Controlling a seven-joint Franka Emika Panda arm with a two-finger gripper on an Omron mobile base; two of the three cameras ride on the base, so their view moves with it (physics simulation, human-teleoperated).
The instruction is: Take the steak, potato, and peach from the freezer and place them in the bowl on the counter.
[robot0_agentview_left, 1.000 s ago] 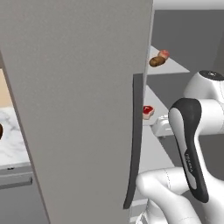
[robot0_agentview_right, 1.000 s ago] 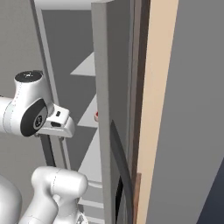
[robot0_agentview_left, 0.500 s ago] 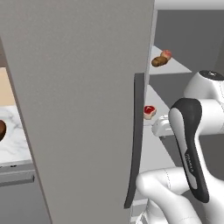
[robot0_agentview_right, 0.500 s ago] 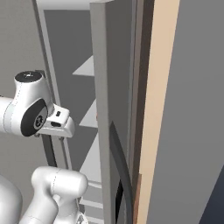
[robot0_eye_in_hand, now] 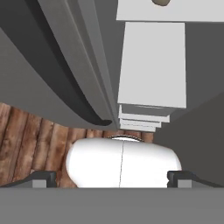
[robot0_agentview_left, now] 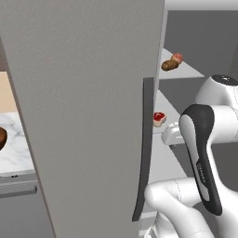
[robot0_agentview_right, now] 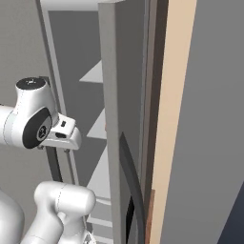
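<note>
The freezer (robot0_agentview_left: 93, 93) stands with its wide grey door swung open and its dark handle (robot0_agentview_left: 146, 148) facing me. On an upper shelf lie the brown potato (robot0_agentview_left: 168, 65) and the pink peach (robot0_agentview_left: 177, 57), side by side. The steak (robot0_agentview_left: 159, 119) rests on the shelf below them. My hand (robot0_agentview_left: 171, 134) hangs just right of the steak, partly behind my forearm, and also appears beside the door edge (robot0_agentview_right: 59, 136). The gripper (robot0_eye_in_hand: 112, 177) points down at the floor, open, with nothing between its fingers. The dark bowl (robot0_agentview_left: 1, 138) sits on the marble counter (robot0_agentview_left: 14, 153) at the far left.
The open door (robot0_agentview_right: 112, 119) stands between my arm and the counter with the bowl. Pale shelves (robot0_eye_in_hand: 153, 65) step down inside the freezer. Below lies a wooden floor (robot0_eye_in_hand: 26, 140). A tan wall panel (robot0_agentview_right: 176, 95) rises on the right.
The whole picture has shifted slightly. My hand has stayed in the same place beside the steak. Nothing was taken hold of or let go.
</note>
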